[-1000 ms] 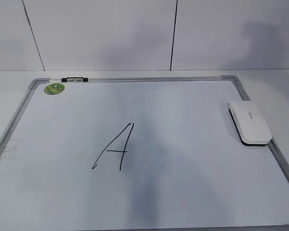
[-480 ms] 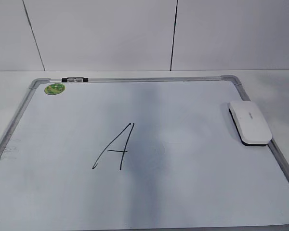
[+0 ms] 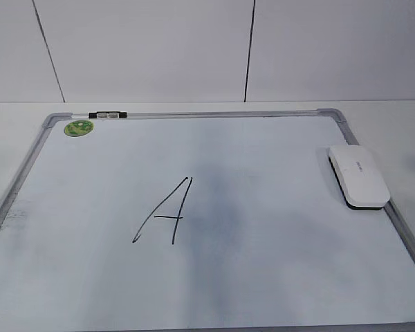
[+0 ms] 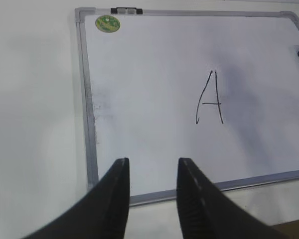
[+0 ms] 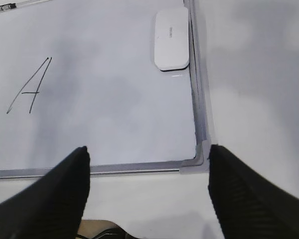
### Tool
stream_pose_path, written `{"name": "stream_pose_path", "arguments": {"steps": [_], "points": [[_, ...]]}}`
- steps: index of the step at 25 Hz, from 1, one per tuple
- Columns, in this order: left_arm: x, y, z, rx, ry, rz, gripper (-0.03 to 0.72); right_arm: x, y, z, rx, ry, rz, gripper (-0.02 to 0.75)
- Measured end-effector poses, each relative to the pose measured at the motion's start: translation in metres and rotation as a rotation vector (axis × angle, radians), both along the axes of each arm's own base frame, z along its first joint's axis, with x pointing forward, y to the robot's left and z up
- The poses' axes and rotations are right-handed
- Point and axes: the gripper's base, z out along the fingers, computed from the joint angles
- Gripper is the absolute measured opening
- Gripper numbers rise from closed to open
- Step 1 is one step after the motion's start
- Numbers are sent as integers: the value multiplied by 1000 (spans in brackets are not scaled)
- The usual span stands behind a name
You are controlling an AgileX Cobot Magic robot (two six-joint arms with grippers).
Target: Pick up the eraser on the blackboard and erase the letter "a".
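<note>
The white eraser lies flat on the right side of the whiteboard, against its grey frame. It also shows in the right wrist view. No lowercase "a" shows in any view. A tall capital "A" in black marker is drawn near the board's middle. My left gripper is open and empty above the board's near left edge. My right gripper is wide open and empty above the near right corner, well short of the eraser. Neither gripper shows in the exterior view.
A round green sticker sits in the board's far left corner. A small black-and-white marker lies on the far frame beside it. White table surrounds the board, and a white tiled wall stands behind. Grey shadows fall across the board.
The grey shadows over the board, table and wall have shifted. The eraser, the marker and the board have not moved.
</note>
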Motion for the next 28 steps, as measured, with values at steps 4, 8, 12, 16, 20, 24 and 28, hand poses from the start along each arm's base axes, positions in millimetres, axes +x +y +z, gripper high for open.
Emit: {"name": "stream_pose_path", "arguments": {"steps": [4, 8, 12, 16, 20, 24, 28], "points": [[-9, 2, -23, 31, 22, -6, 245, -13, -2, -24, -13, 7, 12, 562], [-19, 5, -43, 56, 30, -14, 245, -24, -3, -50, -37, 12, 34, 562], [-26, 6, -60, 68, 20, -6, 245, -33, -5, -69, -68, -2, 64, 562], [-28, 7, -79, 62, -24, 6, 245, -42, -6, -77, -103, -43, 94, 562], [-28, 8, -96, 72, -70, 7, 245, -44, -9, -88, -138, -48, 86, 562], [-27, 9, -104, 84, -85, 10, 245, -40, -10, -96, -158, -40, 80, 562], [-27, 10, -104, 97, -88, 15, 245, -34, -11, -98, -171, -91, 64, 562]]}}
